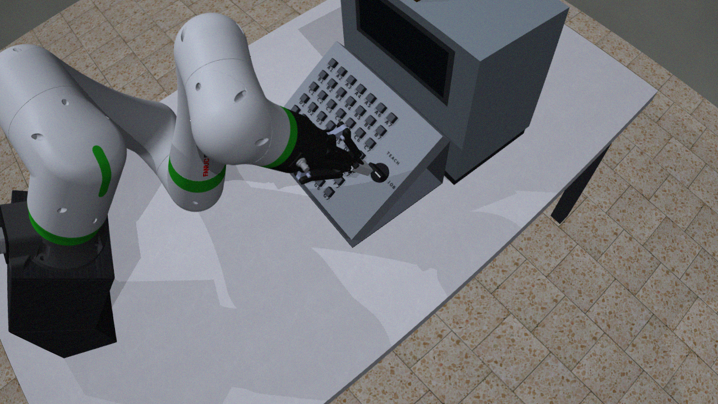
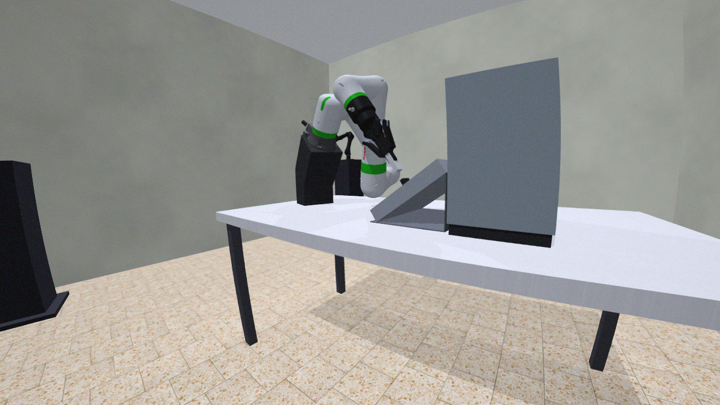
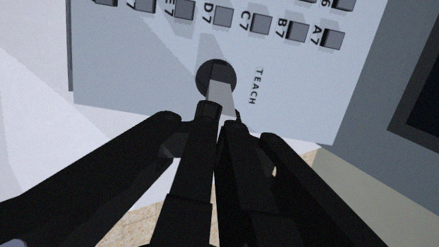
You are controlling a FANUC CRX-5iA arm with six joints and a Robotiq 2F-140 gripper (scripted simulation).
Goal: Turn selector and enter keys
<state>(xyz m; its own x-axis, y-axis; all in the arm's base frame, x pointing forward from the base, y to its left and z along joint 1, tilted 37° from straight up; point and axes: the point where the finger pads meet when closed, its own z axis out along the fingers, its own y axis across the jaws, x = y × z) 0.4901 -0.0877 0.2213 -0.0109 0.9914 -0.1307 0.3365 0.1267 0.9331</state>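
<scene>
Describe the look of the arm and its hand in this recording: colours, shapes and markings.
The rounded, glossy white arm has bright green rings at its joints, a green slot-shaped stripe on the shoulder, small round holes in the shells, and red FANUC lettering. It stands on a black block pedestal. The hand is matte black, with long jointed linkage fingers and pale pad faces. No loose cables are visible.

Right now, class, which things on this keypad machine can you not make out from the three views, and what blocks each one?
- JOB label: wrist view, behind the shut gripper.
- Keys beside the selector: top view, under the gripper.
- Keypad face: exterior view shows only its side.
- Key names: top view, too small.
</scene>
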